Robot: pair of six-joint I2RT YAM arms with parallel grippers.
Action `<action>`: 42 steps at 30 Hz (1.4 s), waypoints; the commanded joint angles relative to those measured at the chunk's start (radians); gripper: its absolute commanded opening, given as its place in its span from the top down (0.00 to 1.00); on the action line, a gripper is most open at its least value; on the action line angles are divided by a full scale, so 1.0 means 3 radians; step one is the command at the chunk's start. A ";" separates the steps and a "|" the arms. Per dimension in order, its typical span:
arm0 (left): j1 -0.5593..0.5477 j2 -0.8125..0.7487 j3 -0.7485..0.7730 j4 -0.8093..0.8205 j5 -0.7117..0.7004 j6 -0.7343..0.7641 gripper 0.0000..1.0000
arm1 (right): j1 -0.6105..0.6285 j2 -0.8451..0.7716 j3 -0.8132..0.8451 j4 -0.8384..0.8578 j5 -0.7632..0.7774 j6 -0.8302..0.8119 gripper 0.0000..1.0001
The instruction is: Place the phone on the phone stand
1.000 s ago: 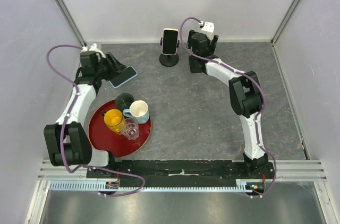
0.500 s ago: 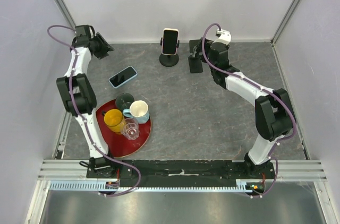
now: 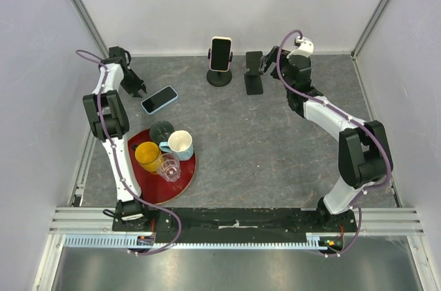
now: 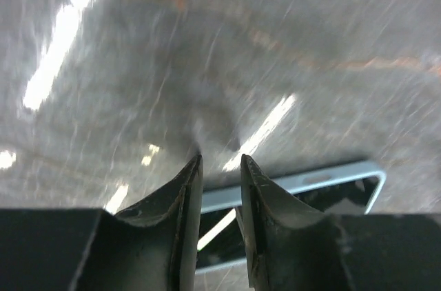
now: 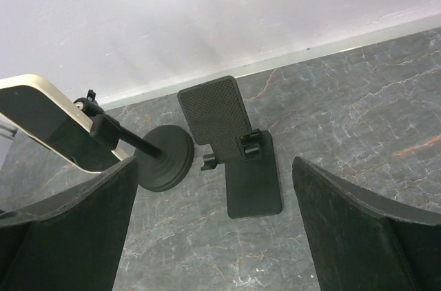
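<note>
A light-blue phone lies flat on the grey table at the back left. My left gripper sits just to its left; in the left wrist view its fingers stand a narrow gap apart over the phone's edge, with nothing between them. The empty black phone stand is at the back centre, and my right gripper hovers just to its right, wide open. The right wrist view looks down on the stand's mesh plate between the spread fingers. A cream phone sits on a round-based stand.
A red tray at the front left holds a yellow cup, a white mug, a clear glass and a dark cup. White walls close the table's back and sides.
My left gripper came down from the back wall to the phone's left end and its jaws narrowed. My right gripper drew back to the right, off the black stand.
</note>
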 commanded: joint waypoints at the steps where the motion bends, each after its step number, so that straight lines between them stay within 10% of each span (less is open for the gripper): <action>1: -0.0048 -0.0487 -0.0574 -0.0047 -0.0160 0.0139 0.65 | -0.0020 -0.0201 -0.0067 0.0204 -0.0117 0.0032 0.02; 14: -0.0590 -0.1183 -0.1735 0.0516 0.0863 0.0021 0.61 | -0.0184 -0.0472 -0.0317 0.0189 -0.0143 0.0006 0.02; 17: -0.0753 -0.1311 -0.1705 0.0511 0.0470 0.0118 0.19 | -0.0251 -0.0477 -0.0343 0.0204 -0.0224 0.0077 0.02; 20: -0.0861 -0.1372 -0.1639 0.0506 0.0061 0.0256 0.05 | -0.0266 -0.0436 -0.0333 0.0230 -0.0301 0.0093 0.02; 42: -0.1137 -0.0586 -0.0371 -0.0220 -0.0374 -0.1353 0.03 | -0.0353 -0.0206 -0.0241 0.0194 -0.0450 0.0134 0.02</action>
